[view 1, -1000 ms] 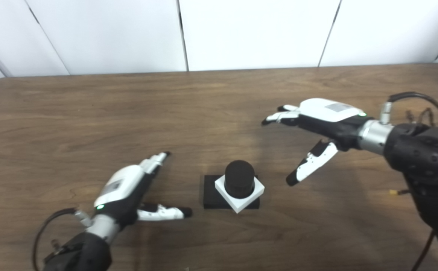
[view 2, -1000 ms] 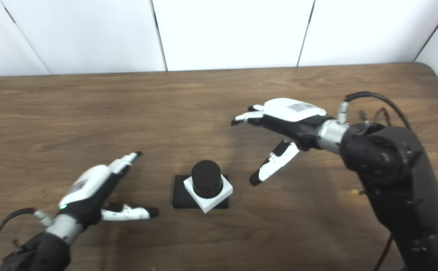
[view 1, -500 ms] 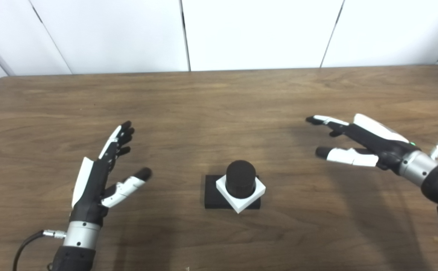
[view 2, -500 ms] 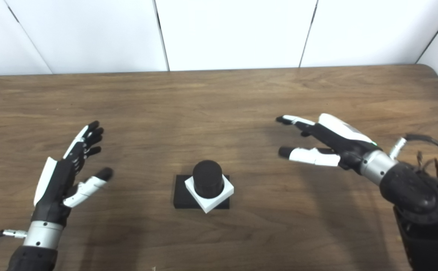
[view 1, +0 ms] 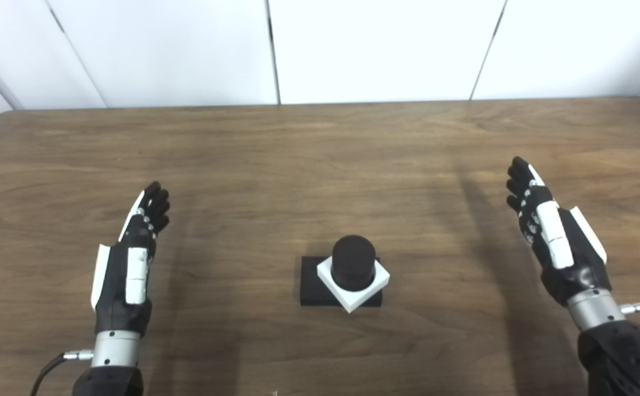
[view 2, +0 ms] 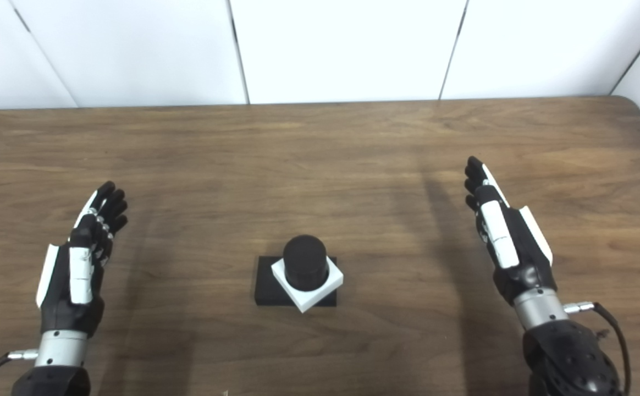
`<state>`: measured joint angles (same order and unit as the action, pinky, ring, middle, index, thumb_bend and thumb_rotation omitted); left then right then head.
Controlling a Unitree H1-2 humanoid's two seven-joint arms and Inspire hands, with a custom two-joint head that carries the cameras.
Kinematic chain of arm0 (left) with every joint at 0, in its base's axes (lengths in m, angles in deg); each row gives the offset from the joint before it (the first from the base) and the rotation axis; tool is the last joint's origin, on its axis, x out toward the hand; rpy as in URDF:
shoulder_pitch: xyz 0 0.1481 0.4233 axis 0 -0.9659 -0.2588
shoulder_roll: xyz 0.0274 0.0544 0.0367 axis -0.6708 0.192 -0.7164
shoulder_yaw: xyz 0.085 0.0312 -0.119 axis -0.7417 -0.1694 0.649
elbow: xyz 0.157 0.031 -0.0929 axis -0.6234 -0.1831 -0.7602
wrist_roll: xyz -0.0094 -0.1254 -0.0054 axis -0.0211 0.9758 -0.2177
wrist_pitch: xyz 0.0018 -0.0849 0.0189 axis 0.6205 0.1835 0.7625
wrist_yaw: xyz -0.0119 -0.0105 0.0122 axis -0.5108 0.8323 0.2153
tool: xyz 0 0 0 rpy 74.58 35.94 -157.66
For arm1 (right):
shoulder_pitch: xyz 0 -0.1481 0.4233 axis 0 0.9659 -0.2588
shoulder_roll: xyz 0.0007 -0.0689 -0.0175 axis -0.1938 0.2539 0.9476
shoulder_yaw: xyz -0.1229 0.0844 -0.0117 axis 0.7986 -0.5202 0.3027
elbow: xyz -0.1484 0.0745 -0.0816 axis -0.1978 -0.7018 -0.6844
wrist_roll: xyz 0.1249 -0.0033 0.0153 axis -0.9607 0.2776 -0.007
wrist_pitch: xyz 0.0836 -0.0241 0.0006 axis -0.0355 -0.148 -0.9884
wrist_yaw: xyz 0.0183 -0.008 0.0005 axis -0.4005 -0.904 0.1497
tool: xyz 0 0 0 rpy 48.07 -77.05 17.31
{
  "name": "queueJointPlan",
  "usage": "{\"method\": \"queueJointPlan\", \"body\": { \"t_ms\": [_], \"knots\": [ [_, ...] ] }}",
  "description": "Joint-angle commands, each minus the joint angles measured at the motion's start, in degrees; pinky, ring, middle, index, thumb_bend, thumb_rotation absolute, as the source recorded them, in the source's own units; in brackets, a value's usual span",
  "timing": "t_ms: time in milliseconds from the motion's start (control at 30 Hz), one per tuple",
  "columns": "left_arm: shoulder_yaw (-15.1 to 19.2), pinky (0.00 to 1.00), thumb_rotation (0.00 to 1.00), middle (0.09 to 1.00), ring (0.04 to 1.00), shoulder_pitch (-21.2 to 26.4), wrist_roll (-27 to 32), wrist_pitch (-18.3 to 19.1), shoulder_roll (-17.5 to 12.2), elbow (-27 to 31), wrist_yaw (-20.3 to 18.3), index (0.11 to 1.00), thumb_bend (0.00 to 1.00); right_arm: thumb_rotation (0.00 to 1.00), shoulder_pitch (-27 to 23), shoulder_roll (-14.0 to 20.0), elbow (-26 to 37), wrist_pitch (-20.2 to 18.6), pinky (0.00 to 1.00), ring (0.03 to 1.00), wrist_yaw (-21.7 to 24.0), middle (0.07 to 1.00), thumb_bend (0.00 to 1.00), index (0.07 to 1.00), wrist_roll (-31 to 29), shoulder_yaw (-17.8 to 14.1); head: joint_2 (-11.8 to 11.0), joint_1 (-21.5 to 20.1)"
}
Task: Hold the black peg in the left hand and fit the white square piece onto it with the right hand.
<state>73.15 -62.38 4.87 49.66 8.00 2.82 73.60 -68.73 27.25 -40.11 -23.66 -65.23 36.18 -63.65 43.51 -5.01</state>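
White square piece (view 1: 353, 283) unmoved; both hands withdrawn

One black peg (view 1: 353, 263) stands near the middle of the one brown wooden surface (view 1: 320, 154). One white square piece (view 1: 353, 282) sits around that peg, and one flat black base (view 1: 310, 286) lies beneath them. That makes three parts in a single stack, and nothing loose lies apart from it. Two hands show: one left hand (view 1: 127, 269) and one right hand (view 1: 556, 242), each empty with its fingers (view 1: 152, 203) stretched straight. White wall panels stand behind.
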Motion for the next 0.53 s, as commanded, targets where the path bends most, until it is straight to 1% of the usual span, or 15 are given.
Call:
{"method": "queueJointPlan", "body": {
  "t_ms": [0,67,133,200,267,367,500],
  "knots": [
    [-0.18,0.94,0.96,0.943,0.946,-2.97,0.64,-3.03,3.72,0.08,1.13,0.949,0.76,1.00,4.58,-4.55,1.71,3.27,0.98,0.991,-2.39,0.992,0.49,0.963,-1.53,1.18,-0.08,-0.12],
    [-0.58,0.94,0.96,0.948,0.949,-2.81,1.05,-2.89,2.99,-0.60,1.03,0.947,0.76,1.00,5.49,-5.09,1.17,4.29,0.99,0.993,-3.83,0.992,0.51,0.966,-2.27,2.19,-0.09,-0.01],
    [-0.86,0.96,0.96,0.963,0.963,-2.65,1.84,-2.66,2.46,-1.30,0.83,0.958,0.76,1.00,6.33,-5.08,0.44,5.65,0.99,0.998,-5.07,0.997,0.50,0.980,-2.43,3.47,-0.17,0.08],
    [-0.95,0.96,0.94,0.967,0.964,-2.54,1.89,-2.74,2.26,-1.90,1.09,0.963,0.77,1.00,6.76,-4.65,-0.62,7.16,1.00,1.000,-6.02,0.999,0.51,0.990,-2.35,4.55,-0.52,0.15],
    [-0.88,0.95,0.93,0.961,0.956,-2.54,1.66,-2.66,2.14,-2.09,1.48,0.957,0.77,1.00,6.61,-3.80,-2.12,9.64,1.00,1.000,-6.91,0.998,0.52,0.988,-1.61,5.23,-0.74,0.11],
    [-0.81,0.97,0.93,0.975,0.971,-2.57,1.69,-3.70,1.38,-2.89,1.24,0.973,0.76,1.00,6.27,-2.92,-3.93,12.99,1.00,1.000,-8.55,1.000,0.54,0.979,0.28,5.73,-1.03,0.16],
    [-0.67,1.00,0.96,0.984,0.981,-2.45,1.86,-5.62,0.56,-4.25,0.68,0.988,0.72,1.00,5.79,-2.47,-5.87,15.79,1.00,1.000,-9.66,1.000,0.52,0.978,0.01,5.76,-1.80,-0.06]
  ]
}}
